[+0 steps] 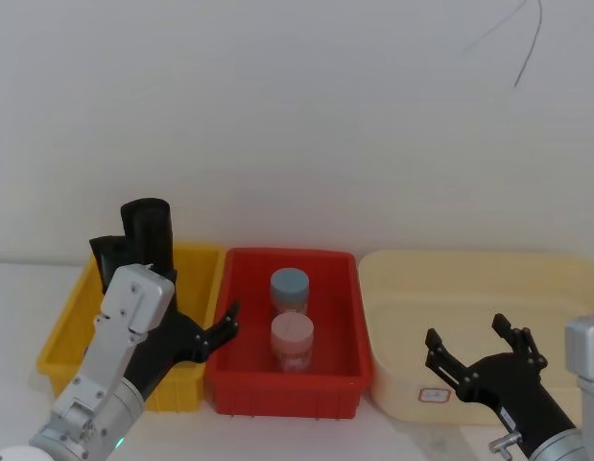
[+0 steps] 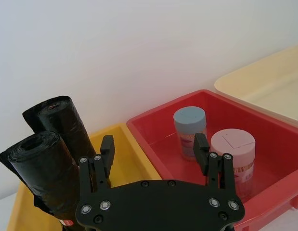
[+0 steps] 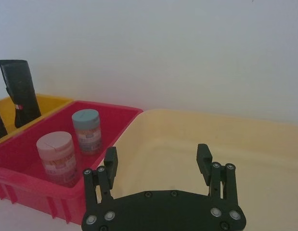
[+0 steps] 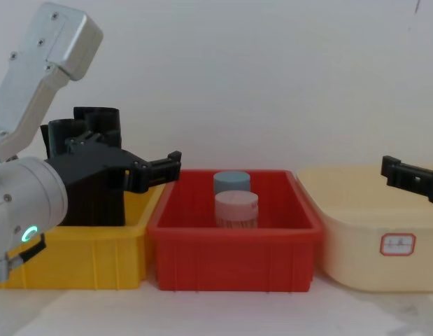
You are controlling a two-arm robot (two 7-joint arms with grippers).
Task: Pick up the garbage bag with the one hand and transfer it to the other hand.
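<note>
"Plastic bins on the white worktop (image 1: 13, 317), how did they stand?"

"Three in a row. The wide cream bin (image 1: 397, 375) was on the right, the red bin (image 1: 277, 392) in the middle and the yellow bin (image 1: 61, 331) on the left."

"And the garbage bag?"

"The garbage bag (image 1: 148, 223) stood upright at the back of the yellow bin. It was a slim black roll of crinkled plastic with a hollow core, rising well above the rim. A second black roll (image 1: 108, 254) stood just beside it."

"The jars?"

"A blue-lidded jar (image 1: 290, 286) and a pink-lidded jar (image 1: 293, 338) stood in the red bin."

"The pincers?"

"The left pincer (image 2: 154, 150) hung near the rolls with its fingers spread, gripping nothing. The right pincer (image 3: 157, 155) hovered at the cream bin's near side, likewise agape and empty."
</note>
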